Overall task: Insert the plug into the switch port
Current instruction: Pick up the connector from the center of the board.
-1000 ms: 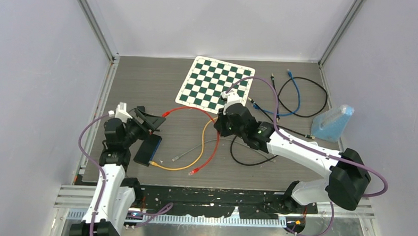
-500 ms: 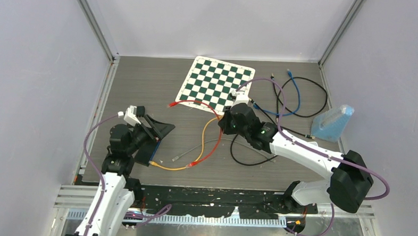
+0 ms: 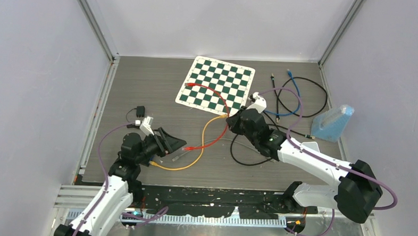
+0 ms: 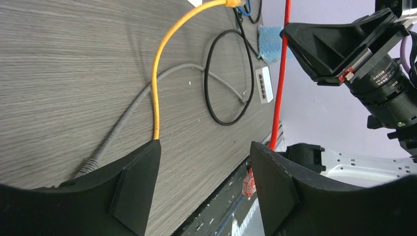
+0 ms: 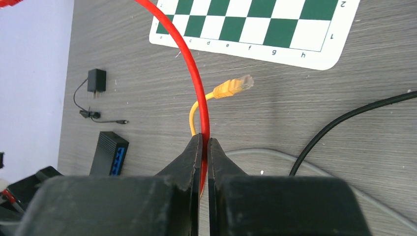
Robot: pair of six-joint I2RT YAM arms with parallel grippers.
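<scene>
A red cable [image 3: 208, 91] arcs over the chessboard and down to my right gripper [image 3: 231, 119], which is shut on it [image 5: 204, 140]. From there the cable runs to its red plug [image 3: 186, 148], which hangs just off the table. My left gripper [image 3: 177, 143] is open with the red plug [image 4: 249, 183] beside its right finger, seen in the gap [image 4: 204, 147]. The switch [image 5: 109, 153], a black box with blue ports, lies on the table. In the top view the left arm covers most of it.
A yellow cable [image 3: 200, 149] and a grey cable [image 4: 123, 123] lie between the arms. The chessboard [image 3: 216, 84], black cables [image 3: 303, 95] and a blue cable [image 3: 296, 92] are behind. A blue bag [image 3: 332, 122], a black adapter [image 3: 139, 112] and a white ported box [image 4: 264, 83] lie about.
My left gripper swung right and nearer, off the switch toward the red plug. My right gripper moved right with the red cable, and the red plug rose off the table.
</scene>
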